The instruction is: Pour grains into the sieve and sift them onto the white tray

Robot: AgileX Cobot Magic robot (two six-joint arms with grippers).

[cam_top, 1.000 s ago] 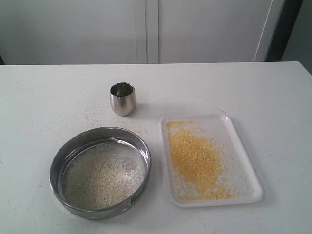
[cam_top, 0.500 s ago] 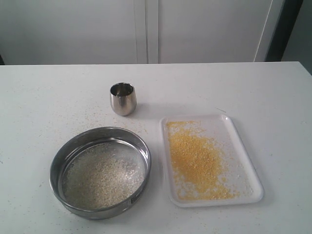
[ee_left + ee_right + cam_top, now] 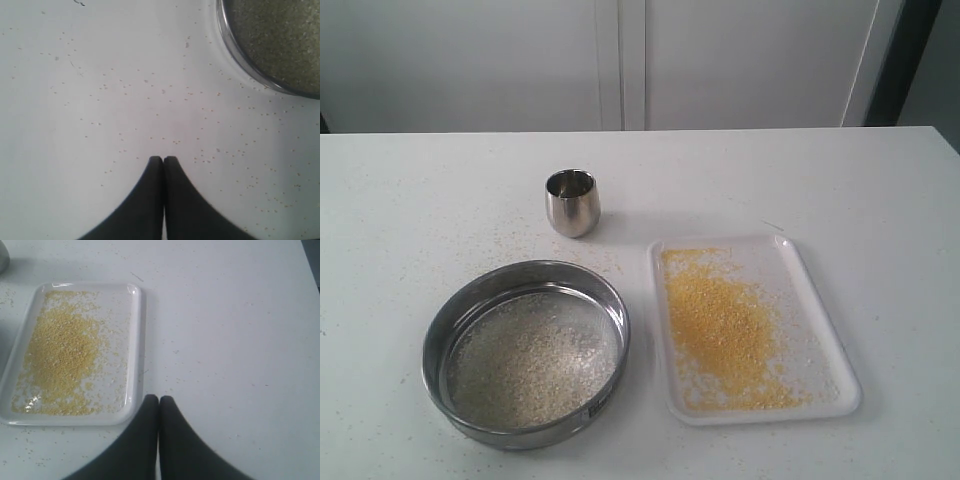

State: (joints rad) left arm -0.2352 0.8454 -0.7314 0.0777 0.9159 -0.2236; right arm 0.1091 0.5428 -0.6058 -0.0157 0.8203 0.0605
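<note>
my left claw: fingers pressed together, empty, near the sieve, apart from it. my right claw: likewise closed, just beside the white tray corner. yellow grains on tray, pale ones in sieve. sieve label: i cannot read it.

The sieve, holding pale grains, sat flat near the left hand; the white tray, strewn with yellow grains, lay close beside the right hand.

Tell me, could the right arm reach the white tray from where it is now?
Probably yes. Its closed fingers hang over bare table right beside the white tray, and nothing stands between them, so the way looks free.
</note>
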